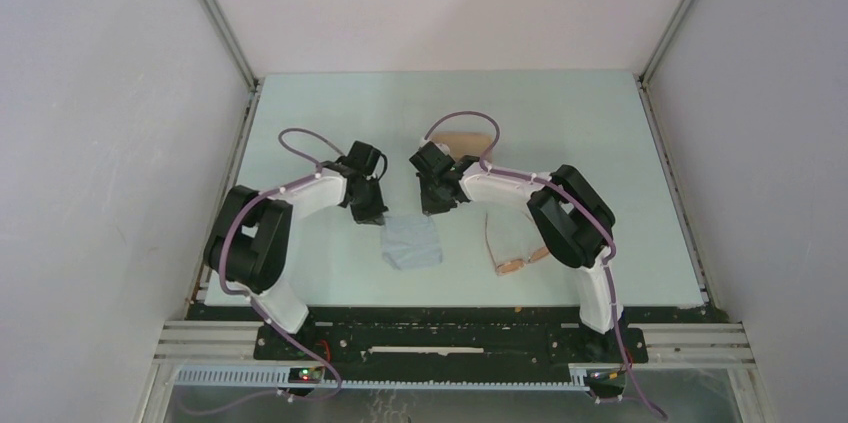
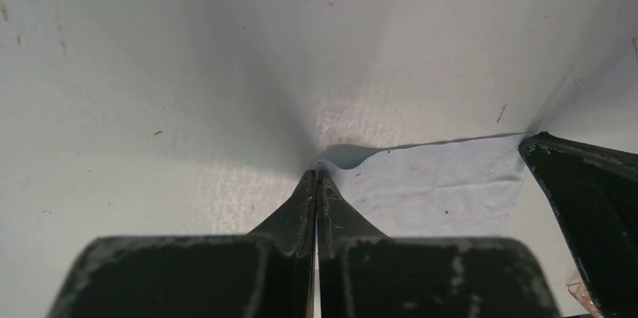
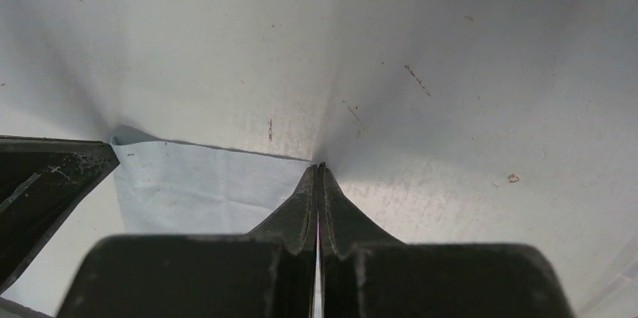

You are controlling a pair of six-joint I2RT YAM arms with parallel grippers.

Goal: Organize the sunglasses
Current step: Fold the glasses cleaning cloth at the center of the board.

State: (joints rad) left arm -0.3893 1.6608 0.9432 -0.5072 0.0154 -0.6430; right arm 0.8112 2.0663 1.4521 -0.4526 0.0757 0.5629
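One pair of thin orange-brown framed sunglasses [image 1: 515, 263] with amber lenses lies on the pale green table [image 1: 600, 143], temples unfolded, near the front edge and just beside the elbow of the right arm. Neither gripper touches it. A light blue square cloth [image 1: 412, 243] lies flat to its left, well apart from the frame. A pinkish-tan oblong case [image 1: 468, 141] sits farther back, partly hidden behind the right wrist; whether it is open cannot be told. The left gripper [image 1: 372, 211] and the right gripper [image 1: 437, 205] each stand at a far corner of the cloth. Both wrist views show the fingers pressed together with the tips at the cloth edge; whether fabric is nipped between them cannot be told. Assessment: the task is at an early stage. The sunglasses are neither folded nor cased, so pick-up, folding and stowage all remain.
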